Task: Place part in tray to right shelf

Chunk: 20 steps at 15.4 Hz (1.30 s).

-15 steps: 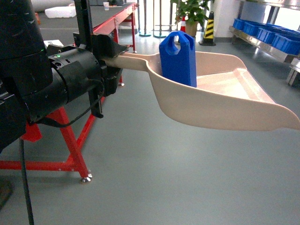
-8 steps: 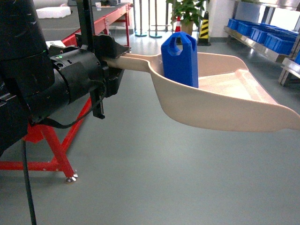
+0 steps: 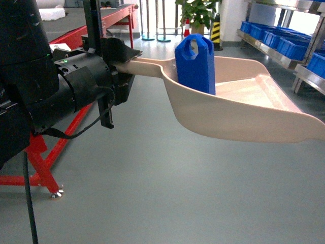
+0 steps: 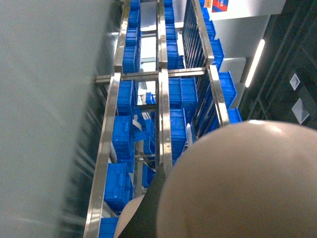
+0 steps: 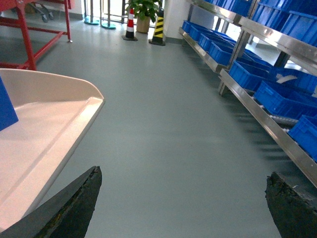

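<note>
a: left side?
b: left claw (image 3: 118,60) clamped on the tray (image 3: 244,109) handle, scoop held level above the grey floor (image 3: 152,193).
a: the part (image 3: 195,63)?
b: upright inside the tray, against its back wall.
a: right side?
b: right claw (image 5: 181,201) spread apart, holding nothing; right shelf (image 5: 257,106) with blue crates (image 5: 277,96) beyond.
</note>
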Available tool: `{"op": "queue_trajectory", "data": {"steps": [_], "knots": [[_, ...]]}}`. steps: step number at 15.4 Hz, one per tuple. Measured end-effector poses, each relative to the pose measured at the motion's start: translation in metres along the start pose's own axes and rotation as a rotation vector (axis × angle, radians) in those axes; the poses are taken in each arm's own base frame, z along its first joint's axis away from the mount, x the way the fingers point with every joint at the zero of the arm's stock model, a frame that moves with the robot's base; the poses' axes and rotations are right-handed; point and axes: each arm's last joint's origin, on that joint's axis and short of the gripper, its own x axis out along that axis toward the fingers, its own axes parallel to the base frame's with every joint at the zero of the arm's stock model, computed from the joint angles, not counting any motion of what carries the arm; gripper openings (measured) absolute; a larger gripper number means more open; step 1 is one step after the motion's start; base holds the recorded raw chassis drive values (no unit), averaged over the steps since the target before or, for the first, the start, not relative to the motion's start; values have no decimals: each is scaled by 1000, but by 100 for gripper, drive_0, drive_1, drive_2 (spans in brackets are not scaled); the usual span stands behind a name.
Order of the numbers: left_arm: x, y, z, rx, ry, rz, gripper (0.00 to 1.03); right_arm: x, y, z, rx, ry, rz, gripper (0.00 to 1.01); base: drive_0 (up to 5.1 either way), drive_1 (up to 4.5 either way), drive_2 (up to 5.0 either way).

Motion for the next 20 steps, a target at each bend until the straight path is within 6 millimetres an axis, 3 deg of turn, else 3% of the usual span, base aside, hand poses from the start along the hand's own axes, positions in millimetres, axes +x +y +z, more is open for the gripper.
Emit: {"op": "queue_trajectory", "data": {"steps": [3, 20], "knots": [[1, -1, -5, -1, 26, -2, 14, 0, -1, 0, 1, 0, -8, 98, 12, 12, 12], [1, 0, 0, 0, 1, 2, 14, 1, -1, 0, -1, 3, -7, 98, -2, 429, -432]]}}
